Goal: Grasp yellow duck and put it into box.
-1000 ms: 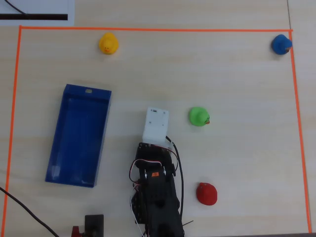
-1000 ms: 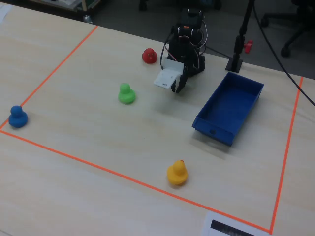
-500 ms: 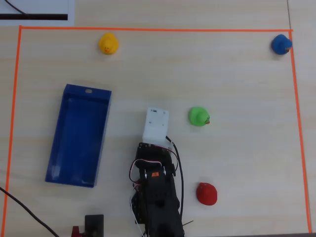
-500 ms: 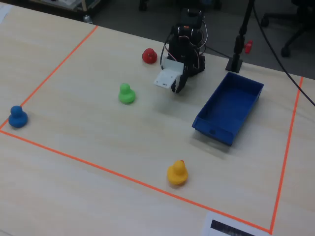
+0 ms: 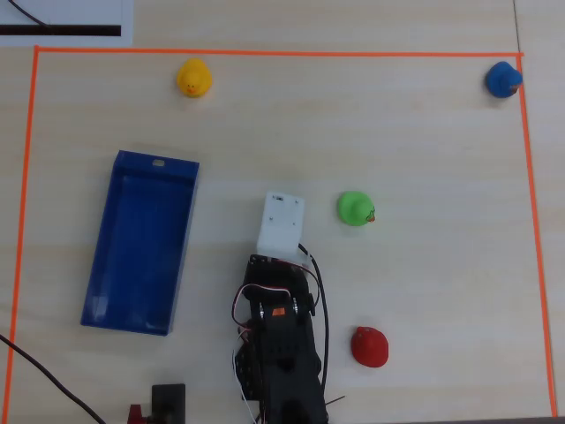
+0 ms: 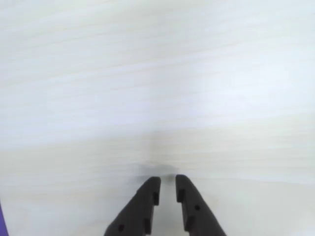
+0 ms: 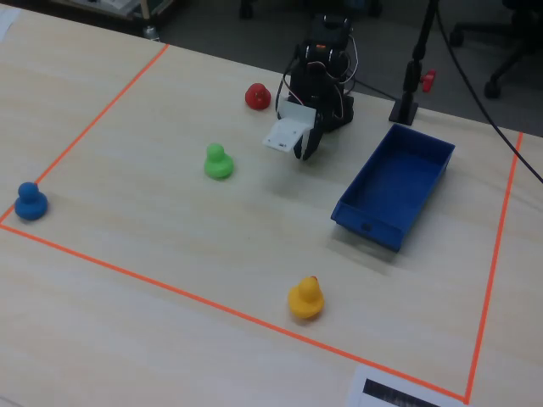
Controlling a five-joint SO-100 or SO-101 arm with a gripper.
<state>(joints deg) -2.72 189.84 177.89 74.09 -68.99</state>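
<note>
The yellow duck (image 5: 193,78) stands near the far tape line in the overhead view, and at the front in the fixed view (image 7: 305,298). The blue box (image 5: 146,238) lies open and empty left of the arm, and it also shows in the fixed view (image 7: 394,182). My gripper (image 6: 168,184) hangs just above bare table near the arm's base (image 7: 304,151), far from the duck. Its black jaws stand almost together with only a thin gap and nothing between them. In the overhead view the white wrist housing (image 5: 281,223) hides them.
A green duck (image 5: 355,208) sits right of the gripper, a red duck (image 5: 369,345) beside the arm's base, and a blue duck (image 5: 503,79) in the far right corner. Orange tape (image 5: 265,53) borders the work area. A black stand (image 7: 411,85) rises behind the box.
</note>
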